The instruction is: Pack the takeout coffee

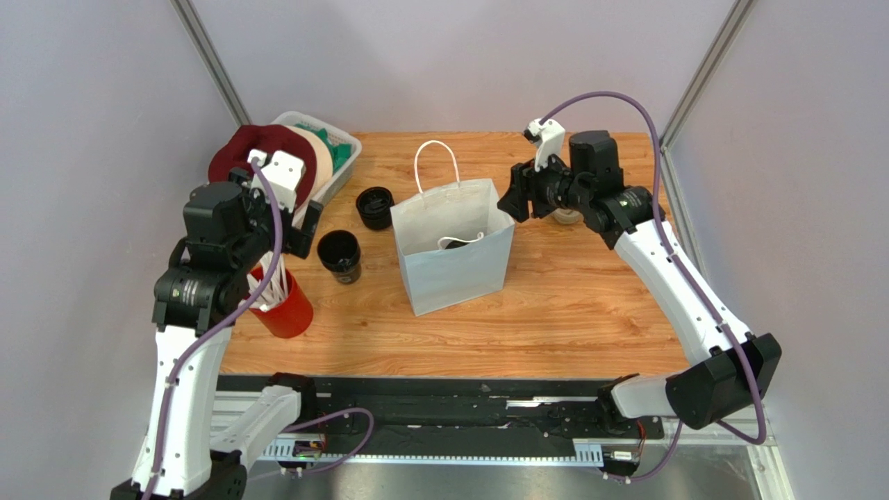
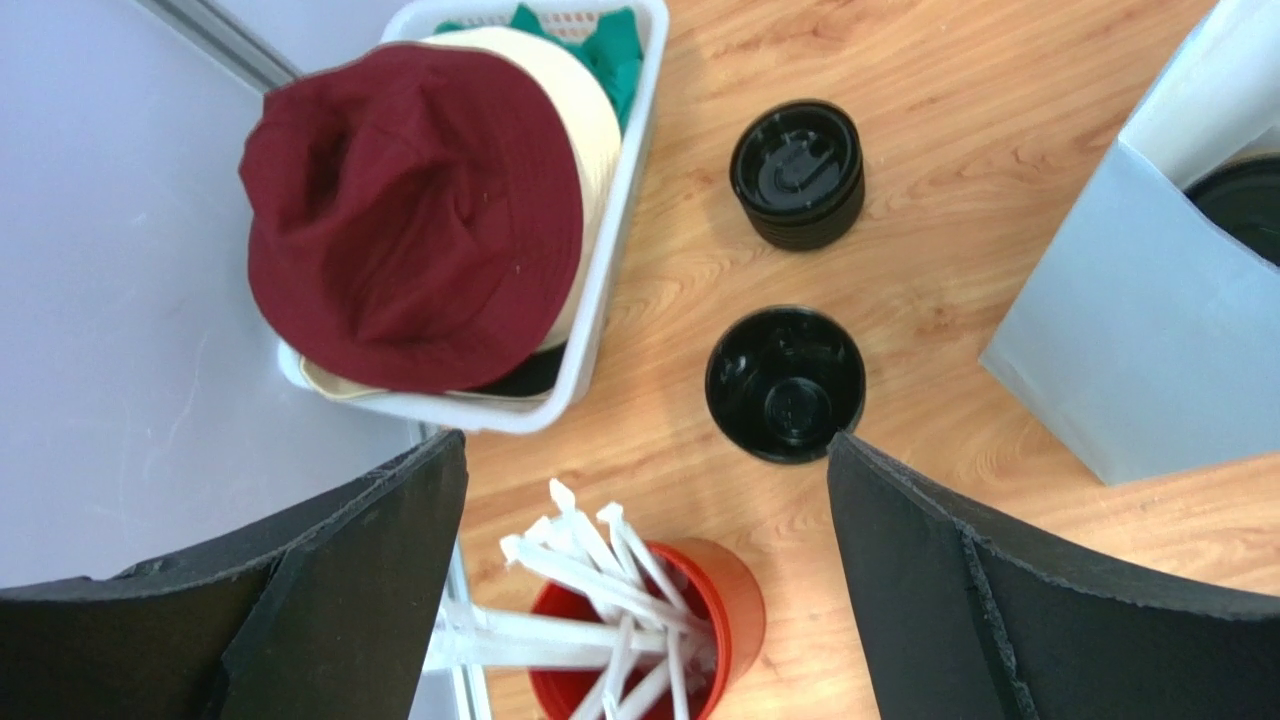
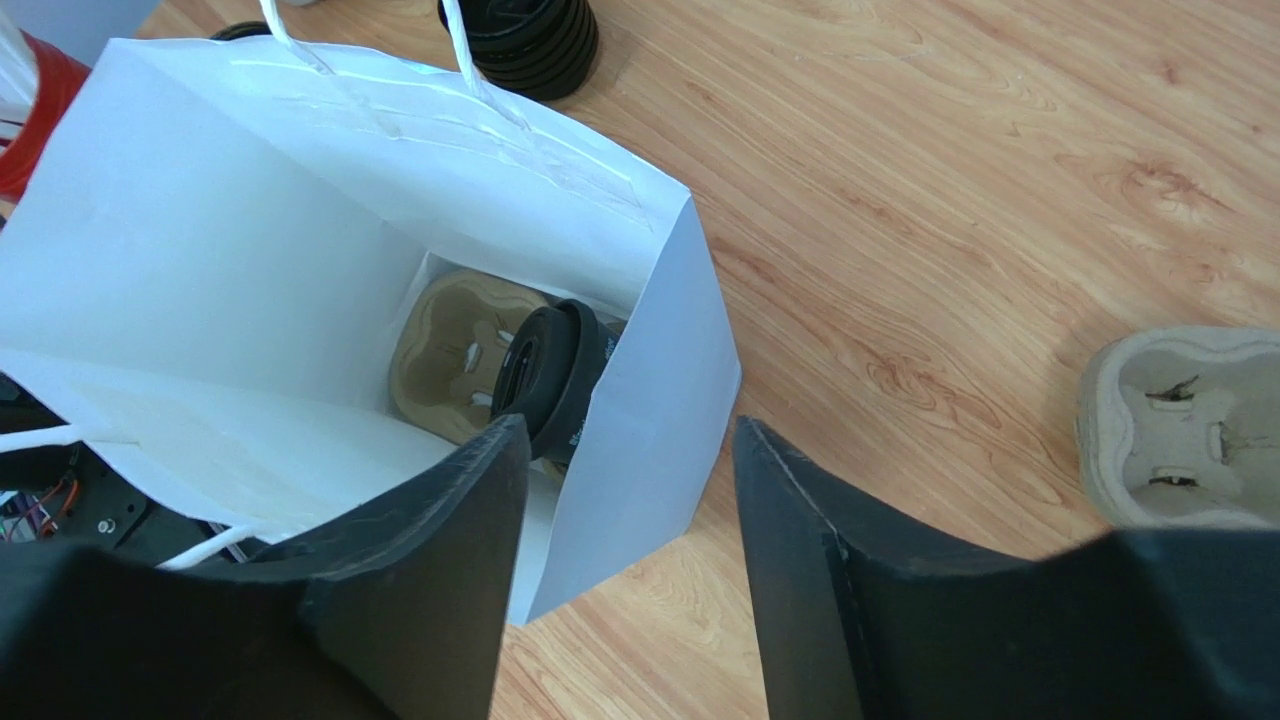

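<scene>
An empty black cup is standing upright beside the bag [image 1: 456,250] toward the tabletop's left edge, just ahead of the left gripper [image 2: 643,450], whose jaws are gaping wide. The right gripper [image 3: 628,435], apart and empty, is hanging on the bag's other side.

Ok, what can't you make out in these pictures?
Top view: the paper bag hides nearly all its contents.
Right wrist view: the bag's edge covers part of the takeout cup; the frame edge clips the pulp tray.
Left wrist view: the bottom edge clips the red straw cup.
</scene>
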